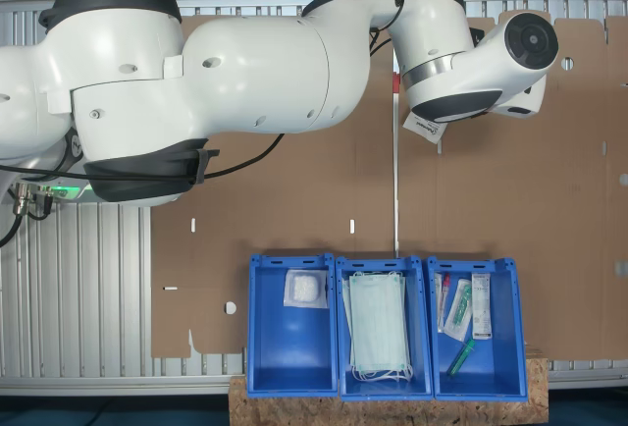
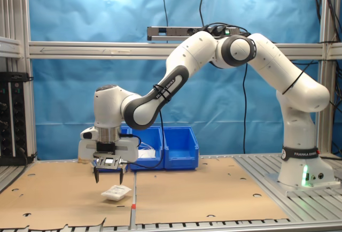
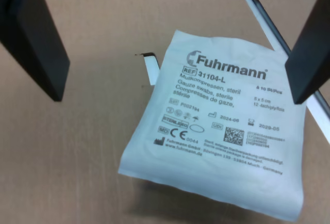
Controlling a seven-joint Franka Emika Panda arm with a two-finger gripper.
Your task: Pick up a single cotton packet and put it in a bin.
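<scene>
Hand (image 2: 108, 177) is held spread apart just above cotton packet (image 2: 116, 192), nothing gripped. Packet is laid flat on cardboard-covered worktop (image 2: 203, 194). Three blue bins (image 1: 385, 326) are seen well apart from it.

The first exterior view looks straight down on my workspace from high above, with the three blue bins (image 1: 383, 326) along its lower edge. The second exterior view stands somewhat above table height, well back, facing my arm (image 2: 214, 66) side-on with the blue curtain (image 2: 69, 93) behind. My wrist view looks down close onto the cardboard sheet (image 3: 103, 146). All three share that cardboard; both exterior views share the bins.
</scene>
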